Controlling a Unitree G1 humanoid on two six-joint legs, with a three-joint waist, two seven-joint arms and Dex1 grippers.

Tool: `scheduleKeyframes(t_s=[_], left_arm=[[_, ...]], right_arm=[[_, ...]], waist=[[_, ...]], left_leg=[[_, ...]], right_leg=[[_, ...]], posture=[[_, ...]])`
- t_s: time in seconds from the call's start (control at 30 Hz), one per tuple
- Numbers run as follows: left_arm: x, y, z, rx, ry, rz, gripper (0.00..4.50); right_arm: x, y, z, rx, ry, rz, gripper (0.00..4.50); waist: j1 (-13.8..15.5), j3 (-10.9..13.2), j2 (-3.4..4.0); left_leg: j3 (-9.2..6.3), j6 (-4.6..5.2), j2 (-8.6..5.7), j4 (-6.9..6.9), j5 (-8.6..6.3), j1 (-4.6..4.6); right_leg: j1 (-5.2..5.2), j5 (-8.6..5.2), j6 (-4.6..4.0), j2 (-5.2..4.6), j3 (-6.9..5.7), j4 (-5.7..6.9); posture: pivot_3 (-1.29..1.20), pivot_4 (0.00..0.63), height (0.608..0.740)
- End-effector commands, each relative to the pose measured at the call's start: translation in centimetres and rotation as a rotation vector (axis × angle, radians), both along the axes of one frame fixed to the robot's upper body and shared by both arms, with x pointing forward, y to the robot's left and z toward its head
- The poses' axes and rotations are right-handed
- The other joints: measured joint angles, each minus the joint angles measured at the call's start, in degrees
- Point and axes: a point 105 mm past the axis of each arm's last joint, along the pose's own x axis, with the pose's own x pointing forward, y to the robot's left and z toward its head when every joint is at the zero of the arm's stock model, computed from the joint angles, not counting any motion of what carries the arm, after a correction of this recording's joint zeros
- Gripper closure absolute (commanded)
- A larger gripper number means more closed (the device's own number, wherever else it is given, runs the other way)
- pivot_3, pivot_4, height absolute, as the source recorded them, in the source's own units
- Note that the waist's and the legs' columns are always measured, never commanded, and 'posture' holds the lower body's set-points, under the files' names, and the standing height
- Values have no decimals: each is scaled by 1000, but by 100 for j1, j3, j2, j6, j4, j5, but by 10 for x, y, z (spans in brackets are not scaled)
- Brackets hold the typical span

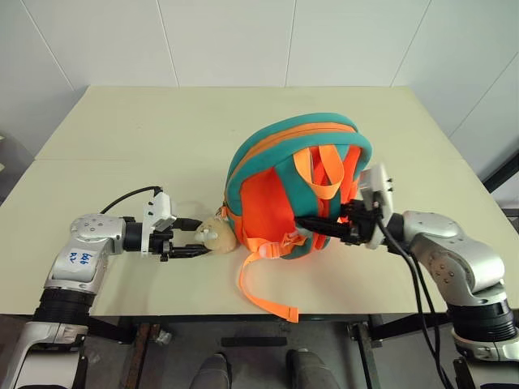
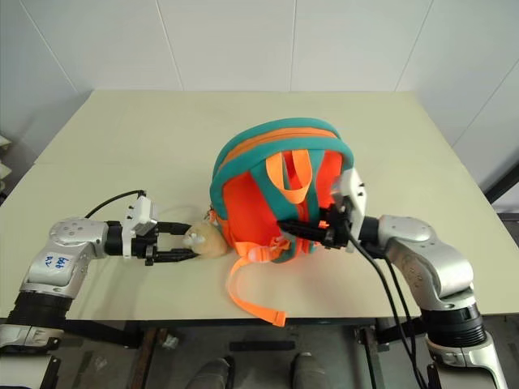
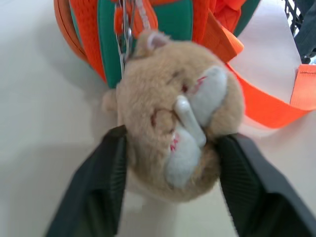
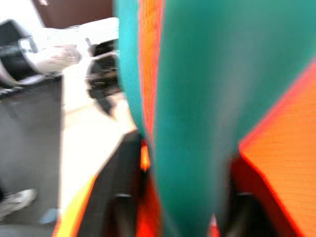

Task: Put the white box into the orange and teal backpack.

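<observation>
arms: silver-grey, black joints | cables: black | wrist blocks: white | left arm: blue handwriting

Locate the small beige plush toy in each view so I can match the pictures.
Left eye view: plush toy at the backpack's lower left corner, at the left tool tips.
Right eye view: same spot.
Left wrist view: centre, between the black fingers.
Right wrist view: cannot pick it out.
Shared landmark: orange and teal backpack.
</observation>
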Motion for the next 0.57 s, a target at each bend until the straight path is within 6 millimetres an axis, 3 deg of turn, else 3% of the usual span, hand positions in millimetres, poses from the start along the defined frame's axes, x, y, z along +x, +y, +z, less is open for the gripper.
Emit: scheduleKeyframes(t_s=[0.03,0.1,0.17,0.2,0.4,0.57], left_arm=[[-10,8,26,-21,-65,17,466],[-13,11,31,-26,-78,37,0],[-16,14,37,-41,-89,56,0],[-17,16,41,-53,-97,67,0],[-26,26,46,-83,-128,87,0],[-35,29,46,-67,-135,100,0]], right_arm=[[-5,-33,19,-9,-122,-89,1520],[-7,-46,11,-56,-121,-123,817],[-10,-61,7,-106,-132,-163,152],[-11,-67,5,-124,-132,-177,34],[-17,-91,-1,-186,-123,-225,34],[-2,-121,-18,-283,-121,-289,34]], waist=[[4,0,0],[9,0,0],[14,0,0],[9,0,0],[-13,1,2],[-4,1,2]], left_leg=[[0,1,0,-2,-2,0],[0,2,1,-6,-4,1],[0,2,1,-5,-5,0],[1,2,0,-5,-5,1],[6,2,2,-2,-5,10],[8,2,2,2,-5,11]], right_leg=[[0,-1,-1,0,0,0],[0,-4,-3,0,-1,-3],[1,-5,-4,-1,-1,-4],[3,-5,-4,-1,-1,-6],[9,-6,-6,-1,2,-7],[17,-28,-50,-1,3,-19]], posture=[[0,150,740],[0,150,740],[0,150,740],[0,150,740],[0,150,740],[0,150,740]])
